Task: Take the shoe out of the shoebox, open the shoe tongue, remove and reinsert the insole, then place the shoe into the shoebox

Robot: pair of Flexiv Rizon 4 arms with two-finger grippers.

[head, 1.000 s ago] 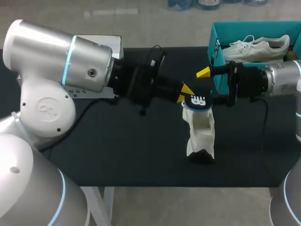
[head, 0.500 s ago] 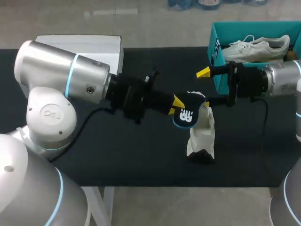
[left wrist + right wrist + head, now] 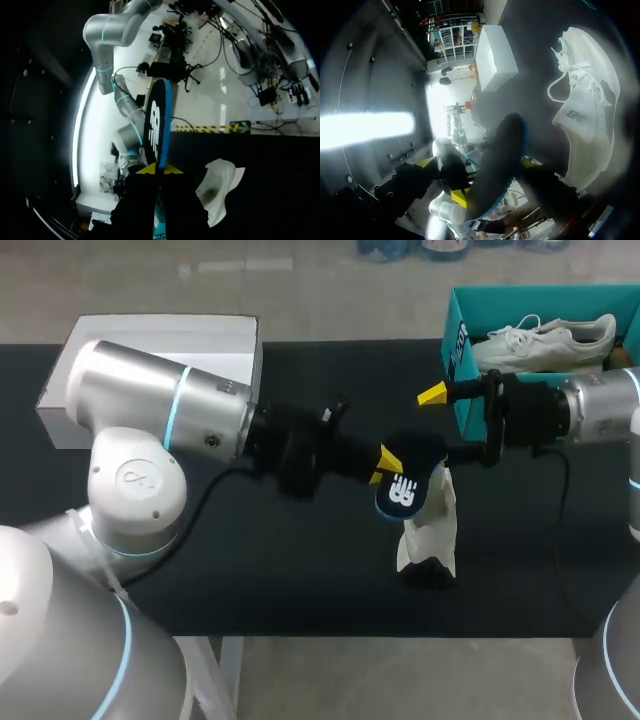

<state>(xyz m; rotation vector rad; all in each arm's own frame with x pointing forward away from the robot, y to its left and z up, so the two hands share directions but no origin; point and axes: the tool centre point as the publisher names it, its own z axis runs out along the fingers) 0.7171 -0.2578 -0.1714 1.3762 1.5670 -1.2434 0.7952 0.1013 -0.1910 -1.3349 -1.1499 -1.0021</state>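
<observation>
While the left gripper [image 3: 159, 170] pinches the insole [image 3: 157, 120] by one end, its length runs straight ahead of the fingers; the shoe [image 3: 217, 187] lies just beside them, mouth open; the right gripper [image 3: 438, 424] gapes wide nearby.

white box [image 3: 165, 337]: back-left corner of table | table [image 3: 260, 570]: black top

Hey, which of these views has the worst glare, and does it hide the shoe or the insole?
Right wrist view is worst: bright glare on the left spares the white shoe, but the insole is only a dark smear. Left wrist view: strong glow behind, yet the insole in the left gripper reads distinct. Head view: evenly lit, both plain.
</observation>
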